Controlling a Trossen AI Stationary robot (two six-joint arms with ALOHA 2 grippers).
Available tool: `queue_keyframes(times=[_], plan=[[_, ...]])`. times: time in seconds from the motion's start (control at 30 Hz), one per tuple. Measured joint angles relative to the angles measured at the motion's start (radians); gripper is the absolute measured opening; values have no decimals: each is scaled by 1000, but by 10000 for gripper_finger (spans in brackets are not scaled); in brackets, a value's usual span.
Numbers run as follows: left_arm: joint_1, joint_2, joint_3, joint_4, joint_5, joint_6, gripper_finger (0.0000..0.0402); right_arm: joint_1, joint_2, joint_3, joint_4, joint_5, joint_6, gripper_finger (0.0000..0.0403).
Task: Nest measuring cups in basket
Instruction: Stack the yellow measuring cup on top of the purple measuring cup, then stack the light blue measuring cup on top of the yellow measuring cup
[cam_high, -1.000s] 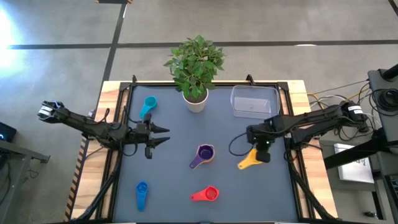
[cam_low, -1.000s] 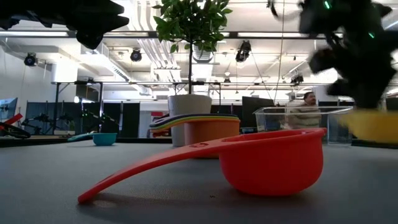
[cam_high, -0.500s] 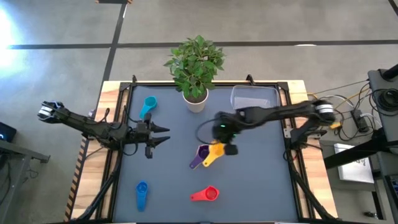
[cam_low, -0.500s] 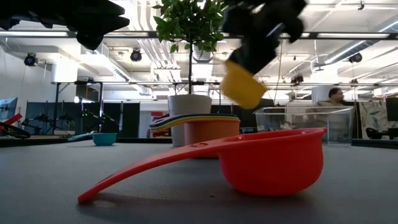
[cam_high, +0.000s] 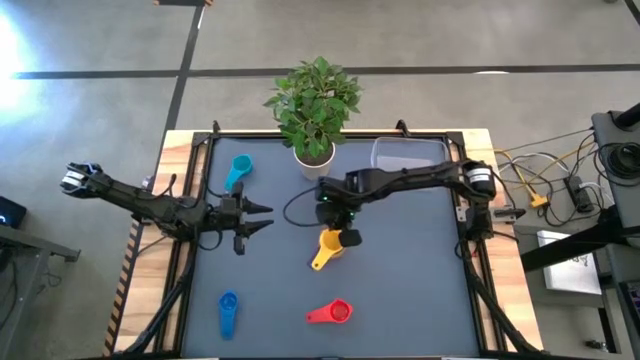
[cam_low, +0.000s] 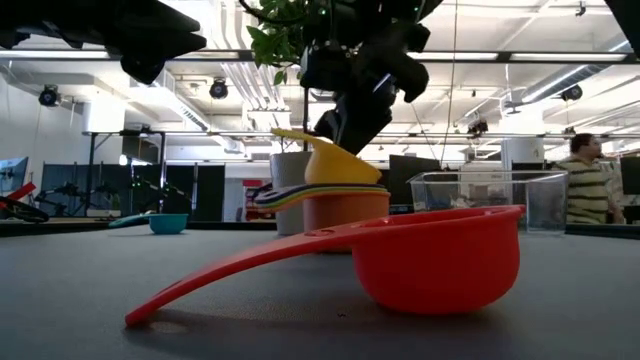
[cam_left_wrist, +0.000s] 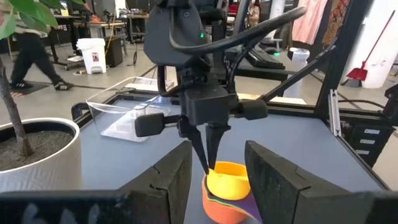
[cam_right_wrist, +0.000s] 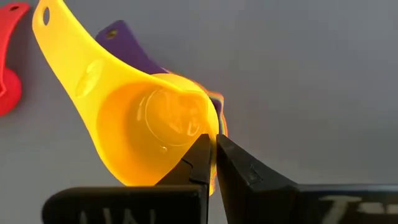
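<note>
My right gripper (cam_high: 338, 232) is shut on the yellow measuring cup (cam_high: 327, 246) near the table's middle, over a stack of nested cups (cam_low: 345, 205) whose orange, green and purple rims show in the low view. The light blue cup (cam_high: 238, 170), dark blue cup (cam_high: 228, 312) and red cup (cam_high: 332, 312) rest on their bases on the mat. The clear basket (cam_high: 410, 162) stands at the far right, next to the plant pot (cam_high: 315, 160). My left gripper (cam_high: 265, 217) hovers open left of the stack. My right gripper pinches the yellow cup's rim (cam_right_wrist: 202, 127) on the side opposite its handle, one finger inside the bowl and one outside. The fingers come from above, pointing down. The cup sits tilted with its bottom in the top of the stack (cam_low: 345, 195); its handle (cam_low: 290, 134) sticks up.
The potted plant (cam_high: 314, 100) stands at the far edge, left of the basket. A purple handle (cam_right_wrist: 121, 37) shows under the yellow cup. Bare mat lies between the stack and the basket. A person (cam_low: 583, 190) stands in the room behind the table.
My right gripper has carried the yellow cup from the table's right side leftward across the mat, raised it over the purple stack, and lowered it into the top of the stack, where it now sits tilted. The purple cup is now covered in the high view.
</note>
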Motion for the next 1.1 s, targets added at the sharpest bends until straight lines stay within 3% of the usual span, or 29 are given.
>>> queue_keyframes(times=[0.23,0.6,0.77,0.93,1.1], plan=[[0,0,0,-9,0,-9,132,-39,-10,-1,-24,4,80,20],[0,0,-1,0,-1,-25,132,-39,-33,-2,-90,12,62,120],[0,0,-2,-5,-33,-49,132,-40,-59,-21,-89,12,87,140],[0,0,-2,-96,-172,-127,132,-33,-136,-136,33,13,111,132],[23,-5,-3,-198,-203,-249,132,-33,-313,-383,367,11,153,122]])
